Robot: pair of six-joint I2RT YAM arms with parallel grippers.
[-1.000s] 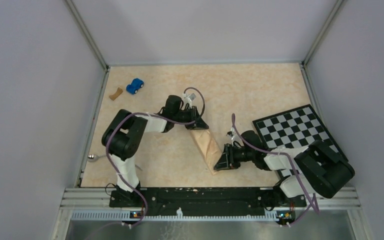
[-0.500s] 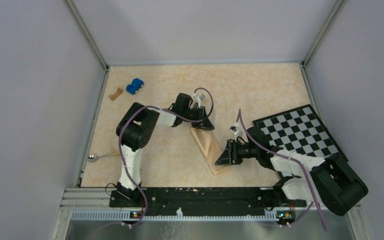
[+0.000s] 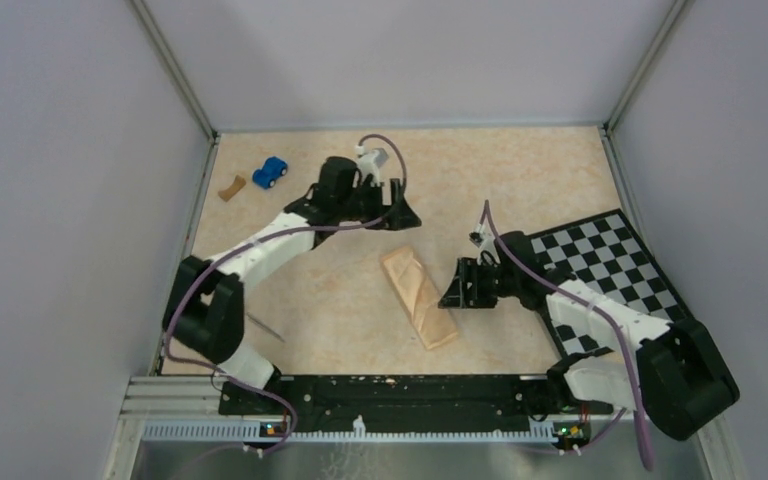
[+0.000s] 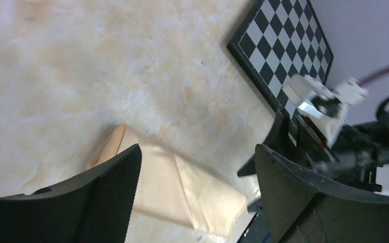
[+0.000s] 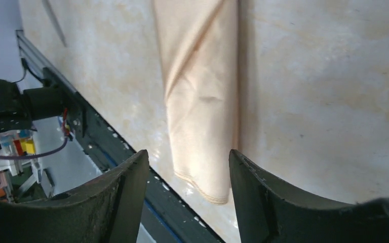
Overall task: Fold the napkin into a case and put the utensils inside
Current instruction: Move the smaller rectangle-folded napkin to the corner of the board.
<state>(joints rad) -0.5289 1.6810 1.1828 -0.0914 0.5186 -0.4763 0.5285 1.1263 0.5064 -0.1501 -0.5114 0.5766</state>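
The napkin (image 3: 418, 297) lies on the table as a narrow tan-orange case, running slantwise from the middle toward the front rail. My left gripper (image 3: 404, 220) hovers open just beyond its far end; in the left wrist view the napkin (image 4: 182, 187) shows between and below the left gripper's (image 4: 197, 148) empty jaws. My right gripper (image 3: 450, 286) stands open just right of the napkin. In the right wrist view the napkin (image 5: 202, 91) lies ahead of the right gripper (image 5: 188, 152), untouched. One thin grey utensil (image 3: 265, 327) lies near the left arm's base, also visible as the utensil (image 5: 53, 15).
A checkerboard (image 3: 610, 262) lies at the right under the right arm, and the checkerboard (image 4: 278, 45) also shows in the left wrist view. A blue toy car (image 3: 270, 172) and a brown scrap (image 3: 230, 187) sit at the far left. The black front rail (image 3: 390, 392) runs along the near edge.
Both grippers have opened and let go of the napkin. The left one rose and drew back toward the far side; the right one rose a little and also moved toward the far side. The napkin stays folded.
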